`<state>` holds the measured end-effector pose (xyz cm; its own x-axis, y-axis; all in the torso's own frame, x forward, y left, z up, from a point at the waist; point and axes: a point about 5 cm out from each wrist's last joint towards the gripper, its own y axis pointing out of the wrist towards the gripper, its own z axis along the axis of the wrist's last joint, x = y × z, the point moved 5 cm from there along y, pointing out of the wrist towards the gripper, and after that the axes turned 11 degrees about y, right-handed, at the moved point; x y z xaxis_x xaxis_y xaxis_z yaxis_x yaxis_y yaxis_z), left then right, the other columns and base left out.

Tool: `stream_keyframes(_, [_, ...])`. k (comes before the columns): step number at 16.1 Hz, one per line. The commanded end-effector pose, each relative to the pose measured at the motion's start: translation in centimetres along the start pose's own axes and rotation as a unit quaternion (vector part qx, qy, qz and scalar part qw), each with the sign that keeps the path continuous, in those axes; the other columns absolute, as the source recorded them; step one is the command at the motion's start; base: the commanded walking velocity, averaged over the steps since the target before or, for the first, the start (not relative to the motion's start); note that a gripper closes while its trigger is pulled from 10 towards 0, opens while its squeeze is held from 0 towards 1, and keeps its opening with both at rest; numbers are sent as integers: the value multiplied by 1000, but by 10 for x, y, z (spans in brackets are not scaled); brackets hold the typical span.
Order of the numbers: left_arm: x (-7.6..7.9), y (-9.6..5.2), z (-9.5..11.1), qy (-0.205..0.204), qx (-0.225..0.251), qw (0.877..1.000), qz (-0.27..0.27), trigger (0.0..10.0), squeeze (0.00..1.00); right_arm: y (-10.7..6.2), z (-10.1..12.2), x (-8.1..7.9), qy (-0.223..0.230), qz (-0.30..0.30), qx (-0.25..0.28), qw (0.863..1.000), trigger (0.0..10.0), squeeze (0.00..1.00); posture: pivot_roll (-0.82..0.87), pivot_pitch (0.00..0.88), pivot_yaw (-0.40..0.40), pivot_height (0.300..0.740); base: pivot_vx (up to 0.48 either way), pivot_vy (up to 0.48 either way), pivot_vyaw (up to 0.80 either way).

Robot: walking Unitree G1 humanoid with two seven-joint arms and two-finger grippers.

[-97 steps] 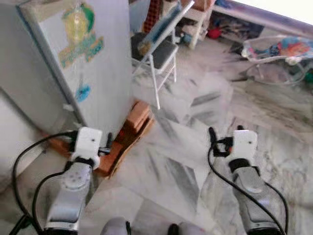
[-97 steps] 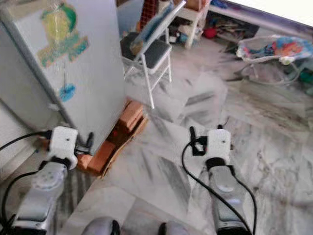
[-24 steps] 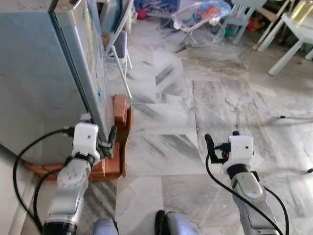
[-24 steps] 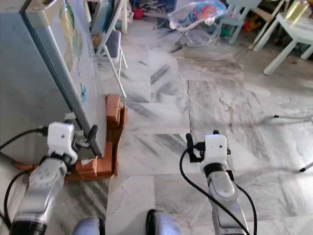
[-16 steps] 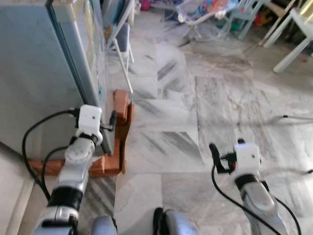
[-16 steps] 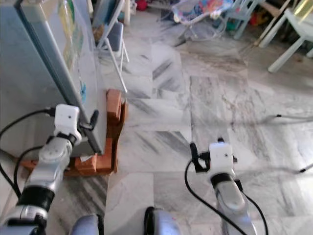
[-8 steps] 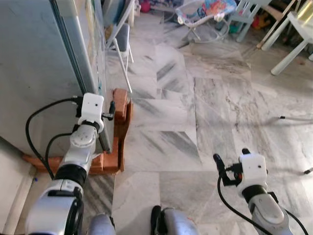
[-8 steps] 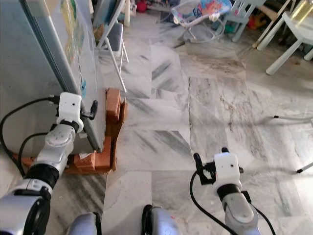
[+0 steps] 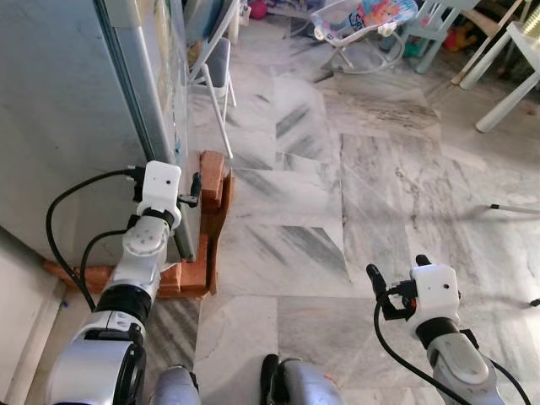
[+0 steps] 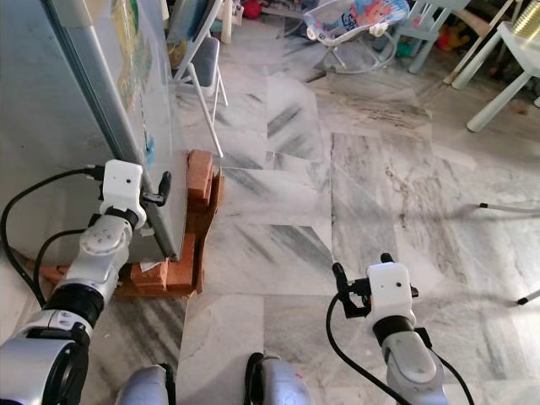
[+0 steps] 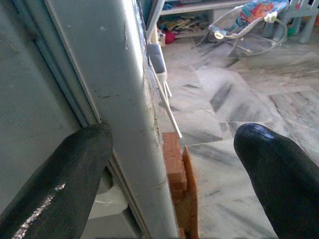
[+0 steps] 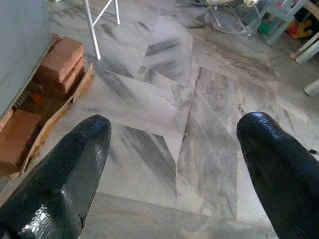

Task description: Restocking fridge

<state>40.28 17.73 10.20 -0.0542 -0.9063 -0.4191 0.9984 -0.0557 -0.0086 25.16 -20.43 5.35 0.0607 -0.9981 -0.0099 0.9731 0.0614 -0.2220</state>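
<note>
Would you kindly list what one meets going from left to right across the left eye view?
Fridge → left tool at the fridge door's edge → bricks → marble floor → right tool → white table leg.

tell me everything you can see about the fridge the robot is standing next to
The fridge is a tall grey metal-looking box on the robot's left, its door shut and carrying colourful stickers. It stands raised on red bricks with a wooden board leaning beside them. The left gripper is open, its fingers straddling the door's edge, one finger at the seam. A folding chair stands just beyond it.
</note>
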Motion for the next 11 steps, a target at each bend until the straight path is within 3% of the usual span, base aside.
stream_keyframes(1, [-4, -1, -8, 5, -18, 1000, 16, 10000, 0, -2, -1, 1, -4, -1, -4, 1000, 10000, 0, -32, 171, -132, 740, 0, 0, 0])
stream_keyframes(6, [-15, -1, -18, 11, -55, 998, 37, 10000, 0, -1, 0, -1, -7, 4, -2, 1000, 10000, 0, -34, 171, -131, 740, 0, 0, 0])
stream_keyframes(11, [2, 10, 7, -8, -9, 1000, 0, 10000, 0, 1, 1, -2, -8, 7, -1, 1000, 10000, 0, -28, 172, -132, 740, 0, 0, 0])
